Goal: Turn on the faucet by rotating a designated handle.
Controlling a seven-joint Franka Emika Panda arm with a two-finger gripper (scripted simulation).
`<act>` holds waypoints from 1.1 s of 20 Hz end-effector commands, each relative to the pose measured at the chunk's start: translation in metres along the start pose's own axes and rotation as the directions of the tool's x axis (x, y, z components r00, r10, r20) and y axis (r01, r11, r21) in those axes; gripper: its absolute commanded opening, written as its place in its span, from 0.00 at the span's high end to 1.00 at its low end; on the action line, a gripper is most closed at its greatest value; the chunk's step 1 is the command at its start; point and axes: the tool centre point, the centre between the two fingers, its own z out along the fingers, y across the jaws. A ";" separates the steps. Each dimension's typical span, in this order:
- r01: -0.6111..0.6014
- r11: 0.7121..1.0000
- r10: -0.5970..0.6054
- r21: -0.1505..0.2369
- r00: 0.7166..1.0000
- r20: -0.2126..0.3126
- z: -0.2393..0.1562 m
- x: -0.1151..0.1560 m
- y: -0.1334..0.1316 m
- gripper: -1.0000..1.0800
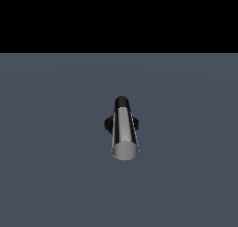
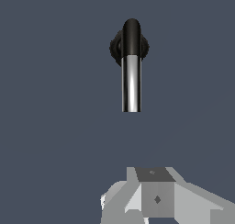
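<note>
Faucet (image 1: pixel 122 123) stands alone on the flat grey-blue floor (image 1: pixel 46 175), near the centre of the exterior view. In the wrist view only part of the white gripper (image 2: pixel 156 198) shows; its fingertips are out of frame, so their opening cannot be told, and it holds nothing visible. The chrome handle (image 1: pixel 125 130) is well apart from it, running from the black elbow (image 1: pixel 121 101) toward 6 o'clock, its flat grey end nearest that camera.

The handle (image 1: pixel 125 128) juts from the faucet (image 1: pixel 122 123), well apart from the fingers (image 2: pixel 156 195).
</note>
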 end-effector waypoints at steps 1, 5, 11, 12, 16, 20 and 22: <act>0.008 1.000 -0.008 -0.002 1.000 -0.001 0.023 0.002 -0.002 1.00; 0.020 1.000 -0.020 -0.004 1.000 -0.002 0.057 0.006 -0.006 1.00; 0.036 0.999 -0.036 -0.007 0.999 -0.003 0.103 0.012 -0.011 1.00; 0.039 0.999 -0.039 -0.008 0.999 -0.004 0.111 0.013 -0.012 1.00; 0.049 0.999 -0.049 -0.010 0.999 -0.004 0.139 0.016 -0.015 1.00; 0.059 0.998 -0.059 -0.012 0.998 -0.005 0.166 0.020 -0.018 1.00; 0.063 0.998 -0.063 -0.013 0.998 -0.005 0.179 0.022 -0.020 1.00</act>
